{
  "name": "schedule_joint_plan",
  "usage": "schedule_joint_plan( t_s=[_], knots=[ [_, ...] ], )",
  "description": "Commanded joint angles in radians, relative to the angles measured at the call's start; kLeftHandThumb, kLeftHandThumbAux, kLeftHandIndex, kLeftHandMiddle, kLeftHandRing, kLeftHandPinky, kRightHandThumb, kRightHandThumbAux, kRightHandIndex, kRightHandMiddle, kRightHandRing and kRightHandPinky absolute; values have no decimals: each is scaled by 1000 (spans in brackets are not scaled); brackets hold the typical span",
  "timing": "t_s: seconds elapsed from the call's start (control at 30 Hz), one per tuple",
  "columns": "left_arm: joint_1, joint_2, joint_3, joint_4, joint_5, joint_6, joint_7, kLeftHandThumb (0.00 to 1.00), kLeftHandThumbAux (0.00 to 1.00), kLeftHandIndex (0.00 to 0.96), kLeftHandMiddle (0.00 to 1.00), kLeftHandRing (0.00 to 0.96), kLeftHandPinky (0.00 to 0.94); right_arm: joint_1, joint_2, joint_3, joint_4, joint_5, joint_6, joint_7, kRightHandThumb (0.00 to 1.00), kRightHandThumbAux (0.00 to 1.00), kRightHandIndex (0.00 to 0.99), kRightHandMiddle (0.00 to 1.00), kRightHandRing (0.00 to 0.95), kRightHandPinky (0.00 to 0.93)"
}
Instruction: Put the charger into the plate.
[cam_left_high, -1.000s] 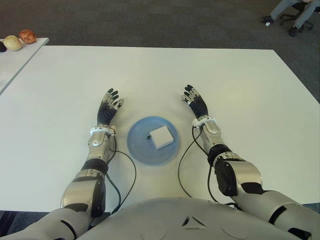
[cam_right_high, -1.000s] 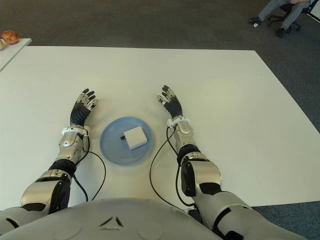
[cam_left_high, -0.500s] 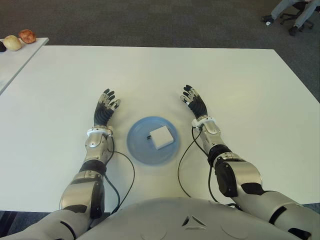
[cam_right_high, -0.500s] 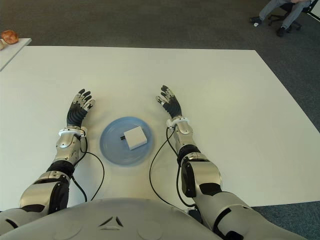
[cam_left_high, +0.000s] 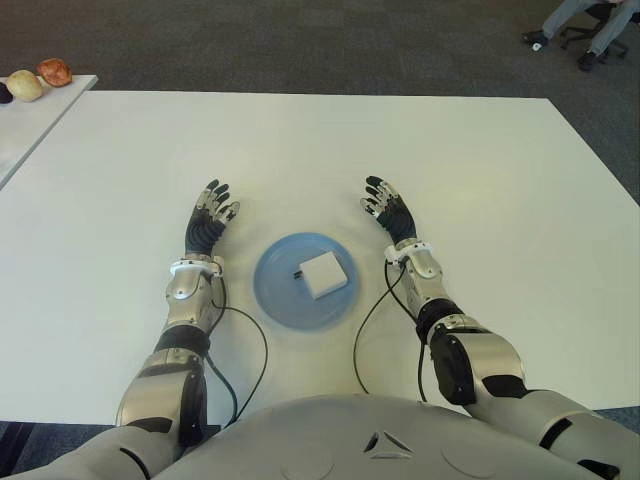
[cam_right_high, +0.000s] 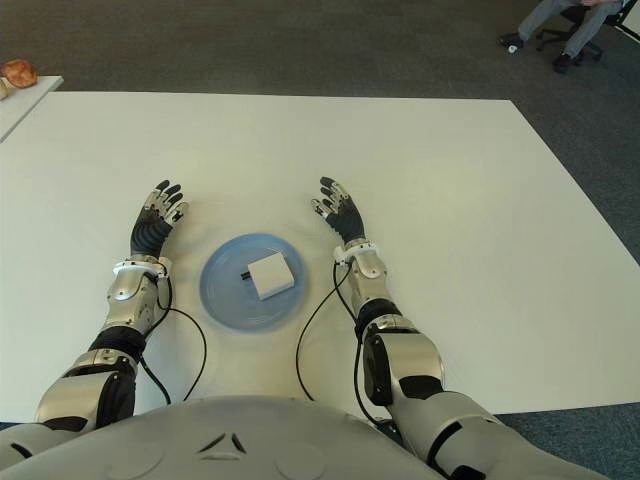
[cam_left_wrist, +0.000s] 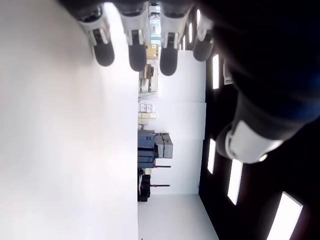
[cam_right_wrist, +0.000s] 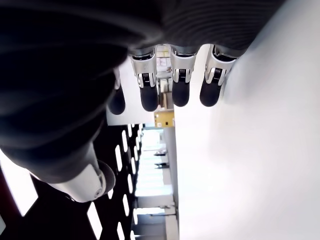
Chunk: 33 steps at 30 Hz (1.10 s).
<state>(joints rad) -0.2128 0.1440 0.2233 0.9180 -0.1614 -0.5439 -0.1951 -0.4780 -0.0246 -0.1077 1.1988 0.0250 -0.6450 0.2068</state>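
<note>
A white square charger (cam_left_high: 322, 273) with a short dark plug lies inside the round blue plate (cam_left_high: 277, 297) on the white table (cam_left_high: 320, 150), close to my body. My left hand (cam_left_high: 208, 218) shows just left of the plate, fingers stretched out and holding nothing. My right hand (cam_left_high: 387, 210) shows just right of the plate, fingers likewise spread and empty. Both wrist views show straight fingers (cam_left_wrist: 135, 45) over bare table, with nothing held in the right fingers (cam_right_wrist: 175, 90) either.
Dark cables (cam_left_high: 365, 320) run from both wrists across the table toward my body. A second table at the far left carries round food items (cam_left_high: 40, 78). A person's legs and an office chair (cam_left_high: 590, 30) show at the far right on the carpet.
My left hand has slid slightly left and nearer to my body, away from the plate. The right hand shifted a little nearer too. The charger stayed in the plate.
</note>
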Motion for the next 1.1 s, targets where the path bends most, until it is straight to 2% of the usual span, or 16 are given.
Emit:
schedule_joint_plan(
  t_s=[0.03,0.27,0.73,1.1],
  knots=[
    [108,-20,1,45,-9,96,-12,0,679,62,128,105,108,95,8,17,30,-28,33,-30,0,765,158,144,84,32],
    [126,-16,-7,13,-3,117,-11,0,678,59,127,103,109,116,7,32,5,-31,36,-37,0,763,161,138,80,29],
    [149,-10,-19,-27,11,127,-10,0,667,72,136,112,117,121,2,26,-18,-8,100,-8,0,716,73,93,57,51],
    [151,-4,-21,-35,14,136,-14,0,673,85,152,128,130,112,6,4,-25,31,153,59,0,698,34,69,32,35]
  ],
)
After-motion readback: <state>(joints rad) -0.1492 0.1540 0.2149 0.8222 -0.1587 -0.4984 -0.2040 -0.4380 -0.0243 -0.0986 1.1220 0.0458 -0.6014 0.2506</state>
